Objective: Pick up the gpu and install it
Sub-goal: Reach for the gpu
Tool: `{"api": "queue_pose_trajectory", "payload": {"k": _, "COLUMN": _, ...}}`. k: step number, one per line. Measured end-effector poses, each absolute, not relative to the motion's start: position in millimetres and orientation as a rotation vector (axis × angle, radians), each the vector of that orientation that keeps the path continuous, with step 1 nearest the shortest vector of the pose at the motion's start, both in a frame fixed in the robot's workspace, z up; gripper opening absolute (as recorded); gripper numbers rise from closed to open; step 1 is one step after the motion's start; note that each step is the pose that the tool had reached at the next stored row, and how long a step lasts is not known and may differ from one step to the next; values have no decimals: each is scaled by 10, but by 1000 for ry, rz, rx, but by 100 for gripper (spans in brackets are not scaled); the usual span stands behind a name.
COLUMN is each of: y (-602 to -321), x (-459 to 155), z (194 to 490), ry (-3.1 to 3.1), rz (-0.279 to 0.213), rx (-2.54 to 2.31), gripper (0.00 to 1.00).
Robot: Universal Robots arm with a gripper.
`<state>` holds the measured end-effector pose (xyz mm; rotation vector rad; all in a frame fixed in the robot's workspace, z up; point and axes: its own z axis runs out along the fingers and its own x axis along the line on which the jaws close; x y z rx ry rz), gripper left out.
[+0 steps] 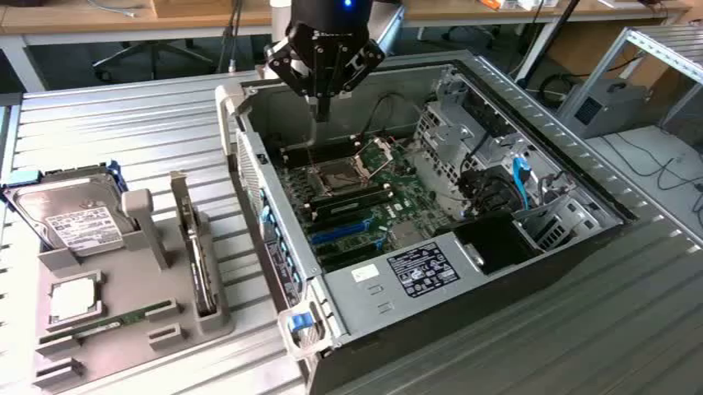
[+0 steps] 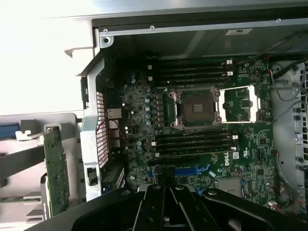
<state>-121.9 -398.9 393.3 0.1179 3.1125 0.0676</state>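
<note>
Above the open metal case [image 1: 255, 156], the gripper [image 1: 321, 109] hung with its fingers pressed together, and it held nothing. In the wrist view its black fingers [image 2: 153, 204] were partly cut off. The gpu [image 1: 199, 257] stood on edge in a slot of the grey holder [image 1: 123, 333], at the exterior view's left, well apart from the gripper. It was a slim dark slab with a silvery bracket, and the slot hid its lower edge.

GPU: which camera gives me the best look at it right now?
The exterior view. The gpu stands edge-on in the grey holder beside the open case, seen full length. The wrist view shows the gpu too: one green side and its metal bracket, outside the case wall.
</note>
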Motion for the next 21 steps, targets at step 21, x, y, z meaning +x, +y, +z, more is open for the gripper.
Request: {"api": "queue_pose_trajectory", "payload": {"k": 21, "y": -3989, "x": -1400, "z": 3933, "ry": 3113, "rz": 68, "rx": 118, "gripper": 11}}
